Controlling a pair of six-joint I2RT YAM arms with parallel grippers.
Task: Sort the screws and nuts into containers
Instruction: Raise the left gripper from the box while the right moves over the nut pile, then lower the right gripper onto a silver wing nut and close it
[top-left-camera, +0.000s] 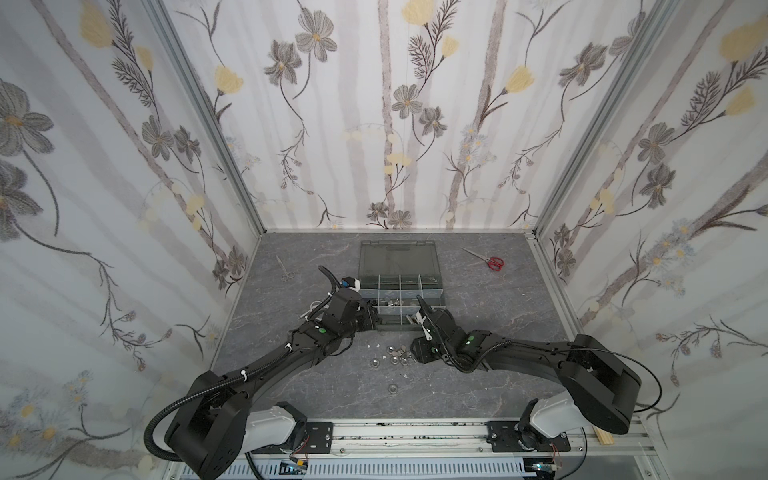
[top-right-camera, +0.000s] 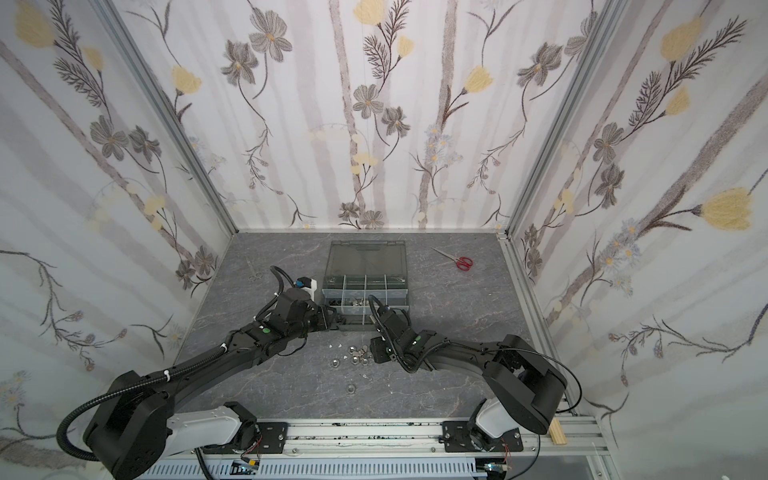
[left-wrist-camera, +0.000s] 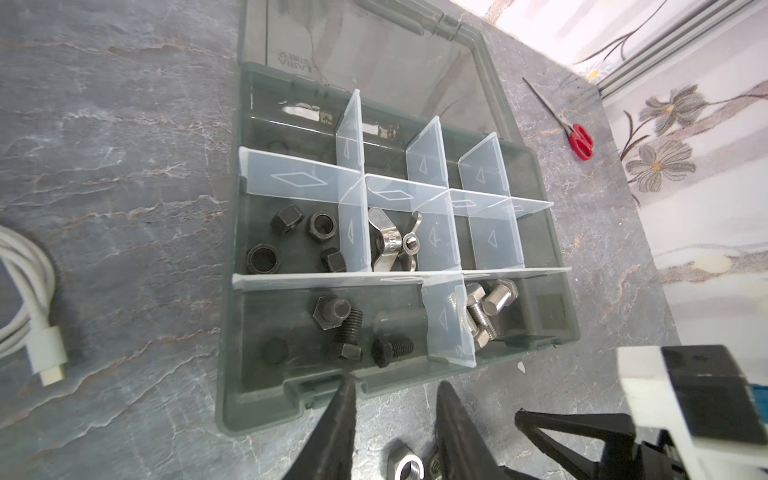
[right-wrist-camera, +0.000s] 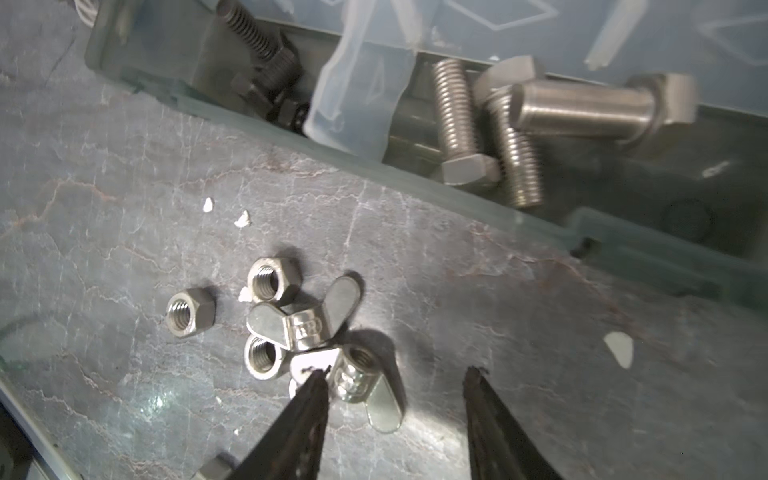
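— Where do we find the case?
— In both top views the case (top-left-camera: 399, 257) lies open at centre frame, just below the back wall. Its lid is flat toward the top of the frame. Red scissors (top-left-camera: 486, 260) lie to its right, well apart.

— And the screws?
— We see them in the row nearest our arms. The black screws (left-wrist-camera: 334, 313) sit in the wide compartment, and the silver screws (left-wrist-camera: 496, 299) sit across a divider. In the middle row, black nuts (left-wrist-camera: 286, 218) fill the end compartment and wing nuts (left-wrist-camera: 390, 243) the one beside it.

— What lies on the table (top-left-camera: 316, 399)?
— Loose nuts (top-left-camera: 392, 355) cluster just below the case in both top views, between our two grippers. A single nut (top-left-camera: 391, 388) lies lower in the frame, apart. Up close the cluster mixes hex nuts (right-wrist-camera: 272, 280) with winged ones, some touching.

— Our left gripper?
— The left gripper (left-wrist-camera: 397, 378) has its fingers apart, tips at the case's near wall, with nothing between the tips. One silver nut (left-wrist-camera: 405, 467) shows between the fingers nearer the camera. We cannot tell whether it touches them.

— And the right?
— The right gripper (right-wrist-camera: 397, 370) hangs over the cluster, fingers apart and empty. One fingertip (right-wrist-camera: 316, 376) overlaps a winged nut's wing, but we cannot tell whether they touch.
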